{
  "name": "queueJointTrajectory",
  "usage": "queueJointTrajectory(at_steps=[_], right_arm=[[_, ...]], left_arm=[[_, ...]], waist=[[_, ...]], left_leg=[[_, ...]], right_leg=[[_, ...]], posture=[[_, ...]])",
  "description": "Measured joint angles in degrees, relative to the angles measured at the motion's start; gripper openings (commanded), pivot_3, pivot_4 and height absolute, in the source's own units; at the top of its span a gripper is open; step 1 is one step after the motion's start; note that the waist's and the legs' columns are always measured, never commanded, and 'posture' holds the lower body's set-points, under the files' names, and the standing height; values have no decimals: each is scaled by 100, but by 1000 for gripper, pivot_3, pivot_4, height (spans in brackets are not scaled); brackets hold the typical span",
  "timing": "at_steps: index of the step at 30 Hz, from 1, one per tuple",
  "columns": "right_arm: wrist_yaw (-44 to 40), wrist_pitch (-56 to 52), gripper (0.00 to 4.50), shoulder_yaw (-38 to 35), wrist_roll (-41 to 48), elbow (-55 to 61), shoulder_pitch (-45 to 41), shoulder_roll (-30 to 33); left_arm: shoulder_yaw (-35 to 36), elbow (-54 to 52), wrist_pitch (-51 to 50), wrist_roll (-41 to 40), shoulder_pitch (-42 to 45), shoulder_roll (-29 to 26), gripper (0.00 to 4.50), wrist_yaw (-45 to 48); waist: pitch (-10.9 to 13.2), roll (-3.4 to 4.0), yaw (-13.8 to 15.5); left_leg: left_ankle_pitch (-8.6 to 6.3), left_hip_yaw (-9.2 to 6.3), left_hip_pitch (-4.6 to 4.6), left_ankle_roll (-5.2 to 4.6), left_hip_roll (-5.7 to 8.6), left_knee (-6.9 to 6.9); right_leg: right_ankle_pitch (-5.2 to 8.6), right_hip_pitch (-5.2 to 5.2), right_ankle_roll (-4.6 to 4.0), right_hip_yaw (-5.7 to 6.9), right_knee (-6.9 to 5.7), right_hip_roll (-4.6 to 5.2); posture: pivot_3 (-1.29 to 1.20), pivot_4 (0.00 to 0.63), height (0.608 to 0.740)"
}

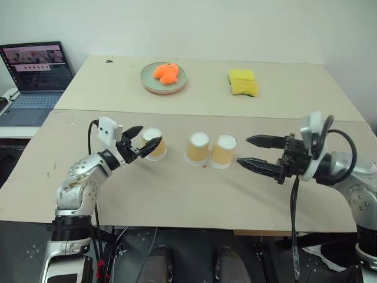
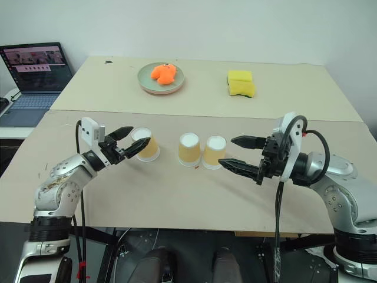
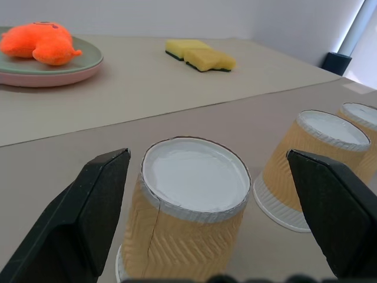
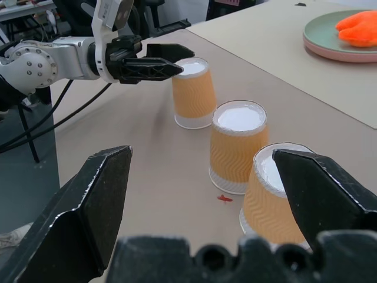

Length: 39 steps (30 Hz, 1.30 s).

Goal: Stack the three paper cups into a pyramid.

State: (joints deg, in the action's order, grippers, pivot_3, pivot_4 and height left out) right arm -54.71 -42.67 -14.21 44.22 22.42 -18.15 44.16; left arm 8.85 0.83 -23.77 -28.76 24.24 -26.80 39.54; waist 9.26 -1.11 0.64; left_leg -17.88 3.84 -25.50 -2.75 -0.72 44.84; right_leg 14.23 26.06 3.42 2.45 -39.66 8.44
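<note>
Near the table's middle, the spread left gripper flanks one light, crushable cup (grip mid-wall, gently); the right gripper gapes empty.

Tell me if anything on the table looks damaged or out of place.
The paper cup between the open left gripper fingers has a crease or split running down its ribbed side. A small red speck lies on the table by the middle cup. Otherwise all three cups stand upside down and upright.

Three pale yellow-orange paper cups, sides embossed in ribbed zigzag, matt; white bases smooth. Beige table top: matt, smooth. Orange plush toy: fuzzy cloth. Yellow rectangular sponge: porous foam.
</note>
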Motion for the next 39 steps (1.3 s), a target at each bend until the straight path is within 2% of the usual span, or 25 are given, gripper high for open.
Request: queueJointTrajectory(at_steps=[9, 10, 12, 14, 17, 33, 36, 39], right_arm=[[30, 0, 4488, -75, 8, 67, 104, 19], [31, 0, 4500, -87, 9, 69, 106, 22], [33, 0, 4500, -96, 11, 69, 111, 28], [35, 0, 4500, -117, 15, 70, 115, 32], [55, 0, 4500, -159, 67, 76, 119, 33], [146, 0, 4500, -202, 163, 77, 117, 91], [153, 0, 4500, -202, 196, 81, 117, 126], [145, 0, 4500, -202, 203, 85, 117, 160]], left_arm=[[-107, 313, 228, 192, 75, 147, 4500, 14], [-122, 340, 234, 201, 88, 157, 3990, 35], [-130, 368, 238, 213, 111, 161, 3625, 63], [-132, 371, 242, 216, 140, 168, 2710, 90], [-138, 374, 253, 215, 198, 184, 2033, 140], [-132, 523, 389, 401, 334, 194, 2033, 146], [-69, 767, 403, 403, 549, 277, 2715, -18], [160, 1020, 444, 396, 877, 360, 3818, -316]], waist=[[0, 0, 0], [0, -1, 0], [0, -1, -1], [0, -1, -1], [0, -1, 0], [-1, -1, 1], [0, -2, 6], [2, -6, 2]], left_leg=[[-5, 0, 0, -9, 0, 0], [-5, 0, 0, -9, 0, 0], [-5, 0, 0, -8, 0, 0], [-5, 0, 0, -8, 0, 0], [-5, 0, 0, -9, 0, 0], [-7, 0, 2, -11, 0, 0], [-7, 0, 1, -12, 1, 1], [-7, 0, 0, -12, 1, 1]], right_leg=[[0, 0, 0, 0, 0, 0], [0, 0, 0, 0, 0, 0], [0, 0, 0, 0, 0, 0], [0, 0, 0, 0, 0, 0], [0, -1, 0, 0, 0, 0], [0, -2, 0, -1, -1, 0], [-1, -2, 1, 0, -1, 0], [-1, -1, 1, 0, 1, 0]], posture=[[0, 150, 673], [0, 150, 673], [0, 150, 673], [0, 150, 673], [0, 150, 673], [0, 150, 673], [0, 150, 673], [0, 150, 673]])
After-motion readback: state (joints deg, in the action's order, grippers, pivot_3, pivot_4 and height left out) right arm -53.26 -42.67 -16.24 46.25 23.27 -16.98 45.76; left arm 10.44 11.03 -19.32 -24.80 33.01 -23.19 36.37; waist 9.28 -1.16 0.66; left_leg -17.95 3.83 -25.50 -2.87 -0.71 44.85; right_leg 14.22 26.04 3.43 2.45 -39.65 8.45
